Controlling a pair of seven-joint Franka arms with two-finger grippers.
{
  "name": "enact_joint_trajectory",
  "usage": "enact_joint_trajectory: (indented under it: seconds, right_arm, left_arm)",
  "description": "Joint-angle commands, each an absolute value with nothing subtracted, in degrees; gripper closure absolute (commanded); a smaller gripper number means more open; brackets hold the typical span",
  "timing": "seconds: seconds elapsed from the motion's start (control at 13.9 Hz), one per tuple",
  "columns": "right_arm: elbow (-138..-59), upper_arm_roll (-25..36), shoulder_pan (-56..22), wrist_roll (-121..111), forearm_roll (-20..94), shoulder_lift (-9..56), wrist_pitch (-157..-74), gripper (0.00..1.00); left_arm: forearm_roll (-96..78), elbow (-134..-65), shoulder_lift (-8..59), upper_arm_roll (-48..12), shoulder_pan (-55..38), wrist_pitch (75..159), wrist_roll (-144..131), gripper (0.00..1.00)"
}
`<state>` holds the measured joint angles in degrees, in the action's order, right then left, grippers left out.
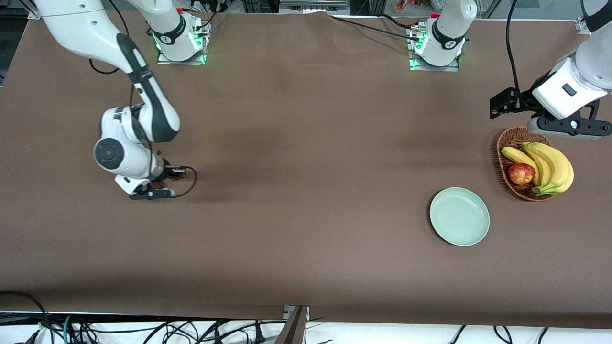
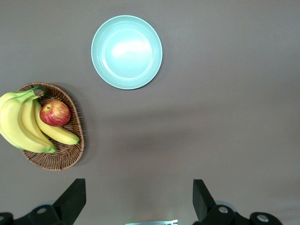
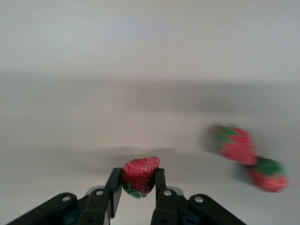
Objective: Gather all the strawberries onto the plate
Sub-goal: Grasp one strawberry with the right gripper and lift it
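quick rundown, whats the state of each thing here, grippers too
right gripper: shut on a strawberry
two other strawberries: loose on the table, touching
plate: empty
basket: holds bananas and an apple
left gripper: open, empty, over the basket's edge

One strawberry (image 3: pixel 140 175), red and pitted with a small green leafy cap at its base, sits pinched between the two fingers of the right gripper (image 3: pixel 138 187), its tip pointing away from the gripper body. Two more strawberries (image 3: pixel 236 144) (image 3: pixel 268 174) lie on the counter just beside that gripper, touching or nearly touching each other, each red with a dark green cap. The plate (image 2: pixel 126 51), round, shallow, pale mint-green and bare, rests flat on the counter ahead of the left gripper (image 2: pixel 139 201), apart from its fingers.
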<state>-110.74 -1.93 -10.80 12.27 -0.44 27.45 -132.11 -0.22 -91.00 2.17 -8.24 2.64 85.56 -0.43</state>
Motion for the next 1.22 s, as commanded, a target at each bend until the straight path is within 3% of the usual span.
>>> enact_joint_trajectory:
  seconds: [0.0, 0.5, 0.94, 1.15]
  right_arm:
    - [-103.74, -1.85, -20.18, 28.15, 0.00, 30.66, -130.78, 0.86]
    - [-81.15, -1.93, -39.00, 55.36, 13.36, 45.07, -133.14, 0.86]
    - [-76.12, -2.11, -45.96, 57.20, 13.45, 53.25, -145.36, 0.85]
    - [-72.61, -2.20, -48.07, 60.64, 13.45, 56.33, -146.69, 0.85]
  left_arm:
    - [-0.79, -89.03, 2.90, -8.17, 2.90, 84.11, 0.97, 0.00]
    - [-0.79, -89.12, 3.25, -8.09, 2.90, 84.02, 0.88, 0.00]
    - [-0.88, -89.12, 3.25, -8.09, 2.99, 83.93, 0.97, 0.00]
    - [-0.88, -89.12, 3.25, -8.09, 2.99, 83.94, 0.97, 0.00]
